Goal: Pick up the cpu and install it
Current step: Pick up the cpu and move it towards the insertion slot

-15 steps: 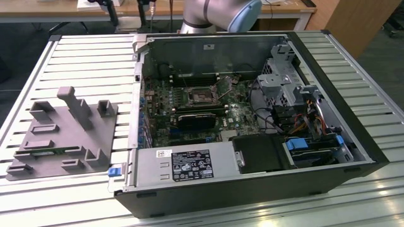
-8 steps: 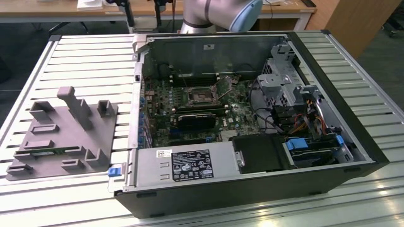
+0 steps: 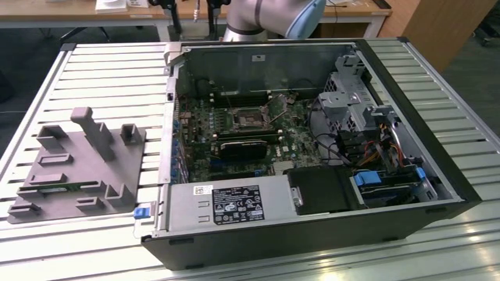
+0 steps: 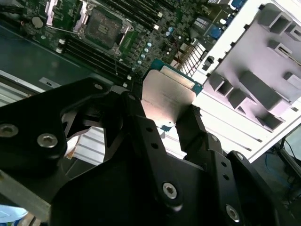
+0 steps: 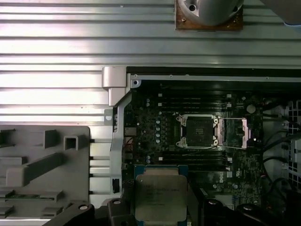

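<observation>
Gripper [image 4: 164,113] clamped on cpu [image 4: 167,99], fingers at two opposite edges. First wrist view: cpu over motherboard by case wall nearest fixture [image 5: 42,160]; socket [image 5: 197,132] open. Exterior view: arm [image 3: 266,17] behind case [image 3: 312,246], at table [image 3: 93,70] far edge.

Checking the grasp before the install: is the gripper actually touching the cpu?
Touching. In the second wrist view the gripper has its black fingers pressed against two opposite edges of the cpu, with no gap at either side.
</observation>
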`<state>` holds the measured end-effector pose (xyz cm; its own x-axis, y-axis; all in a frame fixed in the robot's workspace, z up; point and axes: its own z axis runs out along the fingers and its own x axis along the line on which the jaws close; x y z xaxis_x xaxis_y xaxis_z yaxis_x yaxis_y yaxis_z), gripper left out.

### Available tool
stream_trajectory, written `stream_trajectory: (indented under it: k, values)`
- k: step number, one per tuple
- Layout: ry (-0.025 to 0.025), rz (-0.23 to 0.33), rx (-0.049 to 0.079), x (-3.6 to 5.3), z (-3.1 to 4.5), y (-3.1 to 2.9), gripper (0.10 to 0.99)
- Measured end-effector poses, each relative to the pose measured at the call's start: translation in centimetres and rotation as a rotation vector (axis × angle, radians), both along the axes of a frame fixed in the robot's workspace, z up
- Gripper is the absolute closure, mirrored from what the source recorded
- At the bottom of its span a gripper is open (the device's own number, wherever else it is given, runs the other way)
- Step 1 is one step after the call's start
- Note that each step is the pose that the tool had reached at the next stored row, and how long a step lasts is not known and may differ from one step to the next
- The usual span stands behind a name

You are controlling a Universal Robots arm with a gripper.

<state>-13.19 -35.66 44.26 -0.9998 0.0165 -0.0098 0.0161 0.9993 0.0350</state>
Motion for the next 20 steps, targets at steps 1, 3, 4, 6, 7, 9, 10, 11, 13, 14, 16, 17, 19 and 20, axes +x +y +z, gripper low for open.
stream_trajectory:
  k: [1, 3, 4, 6, 7, 9, 10, 11, 13, 14, 16, 17, 19, 20]
  values:
    - [0.0, 0.0, 0.0, 0.26, -0.04, 0.0, 0.553]
    - [-0.0001, 0.0, 0.0, 0.73, -0.11, 0.0, 0.553]
    - [0.0, 0.0, 0.0, 0.95, -0.15, 0.0, 0.553]
    - [0.0, 0.0, 0.0, 1.53, -0.25, 0.0, 0.553]
    - [0.0, 0.0, 0.0, 1.82, -0.3, 0.0, 0.553]
    - [0.0, 0.0, 0.0, 2.47, -0.37, 0.01, 0.553]
    - [0.0, 0.0, 0.0, 2.79, -0.4, 0.01, 0.553]
    - [0.0, 0.0, 0.0, 3.11, -0.42, 0.01, 0.553]
    - [0.0, 0.0, 0.0, 3.78, -0.45, 0.01, 0.553]
    - [0.0, 0.0, 0.0, 4.16, -0.47, 0.01, 0.553]
    - [0.0, 0.0, 0.0, 4.8, -0.5, 0.01, 0.553]
    - [0.0, 0.0, 0.0, 5.11, -0.51, 0.01, 0.553]
    - [0.0, 0.0, 0.0, 5.68, -0.53, 0.03, 0.553]
    - [0.0, 0.0, 0.0, 5.9, -0.55, 0.05, 0.553]
